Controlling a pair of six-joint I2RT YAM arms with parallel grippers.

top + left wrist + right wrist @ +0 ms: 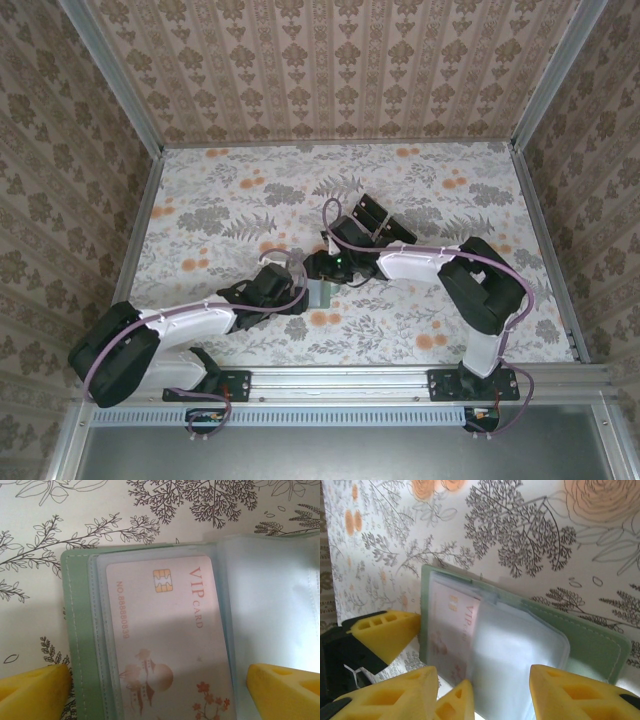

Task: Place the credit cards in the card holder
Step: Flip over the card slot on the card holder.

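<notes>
The card holder (pixel 75 630) is a sage-green wallet lying open on the floral table at mid-table (pixel 321 293). A pale pink credit card (pixel 165 630) marked VIP sits inside a clear sleeve on its left page. My left gripper (pixel 160 695) is open, one yellow finger outside the wallet's left edge and the other on the clear sleeves near its middle. In the right wrist view the card holder (pixel 600 645) shows the same card (pixel 452 625) under a bowed clear sleeve. My right gripper (pixel 482 702) is open, its fingers standing either side of that sleeve.
A stand with black blocks (pixel 375 215) sits just behind the grippers. Patterned walls close off the table at the back and both sides. Both arms meet over the middle, with the left gripper's fingers (pixel 385 630) close beside the right gripper's.
</notes>
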